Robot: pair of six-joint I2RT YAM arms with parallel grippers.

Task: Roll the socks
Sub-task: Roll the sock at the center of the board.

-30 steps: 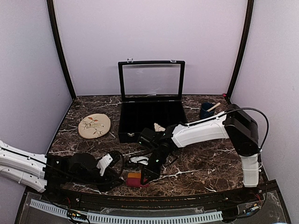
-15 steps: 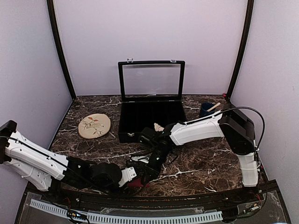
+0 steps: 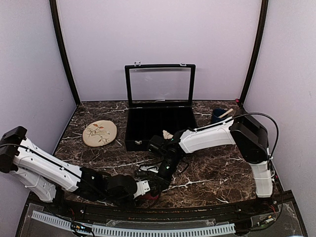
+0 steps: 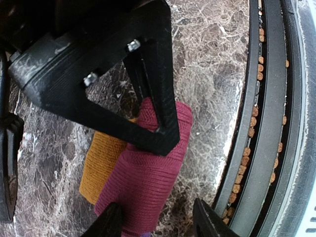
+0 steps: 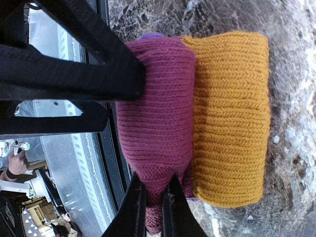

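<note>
The maroon sock (image 5: 158, 123) with its orange end (image 5: 232, 113) lies folded on the marble table near the front edge; only a sliver of it (image 3: 143, 195) shows in the top view. My right gripper (image 5: 153, 197) is shut on a pinch of the maroon fabric. My left gripper (image 4: 158, 222) is open, its fingertips (image 4: 111, 219) either side of the sock's (image 4: 148, 182) near end, and it sits close beside the right gripper (image 3: 157, 183). The cream-beige sock (image 3: 168, 134) lies by the black box, partly hidden behind the right arm.
A black box with an open glass lid (image 3: 158, 126) stands at the back centre. A tan oval mat (image 3: 99, 133) lies at the back left. A blue cup (image 3: 219, 116) is at the back right. The table's front rail (image 4: 266, 123) runs just beside the sock.
My left arm has swung right along the front edge and brought its open gripper up to the maroon sock. The right gripper has stayed on the sock.
</note>
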